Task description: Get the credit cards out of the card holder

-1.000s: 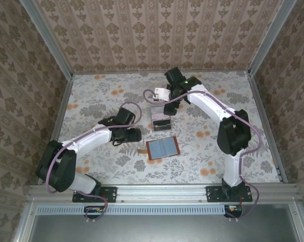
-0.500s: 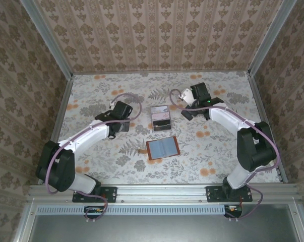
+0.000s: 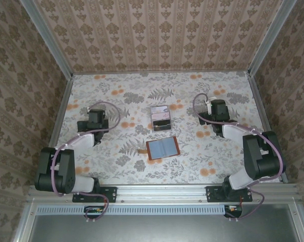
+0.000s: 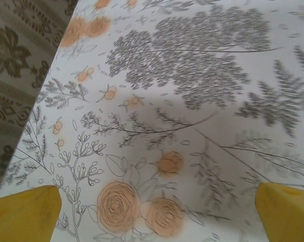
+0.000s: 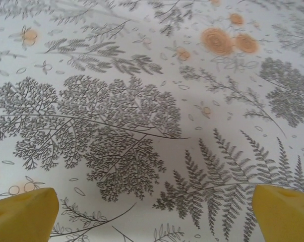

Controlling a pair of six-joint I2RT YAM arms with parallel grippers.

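Note:
The card holder, a reddish-brown wallet, lies open and flat in the middle of the table with its grey-blue inside facing up. Just behind it, credit cards, pinkish and dark, lie in a clear tray. My left gripper is drawn back to the left, well away from both. My right gripper is drawn back to the right. In the left wrist view the gripper stands open over bare floral cloth. In the right wrist view the gripper is also open, with nothing between the yellow fingertips.
The floral tablecloth covers the whole table. Patterned walls with metal posts close it in at the back and both sides. The left wrist view has the table's left edge and wall close by.
Both arms have pulled back from the middle, the left toward the left side, the right away from the tray toward the right side. The left gripper's jaws have spread wider.

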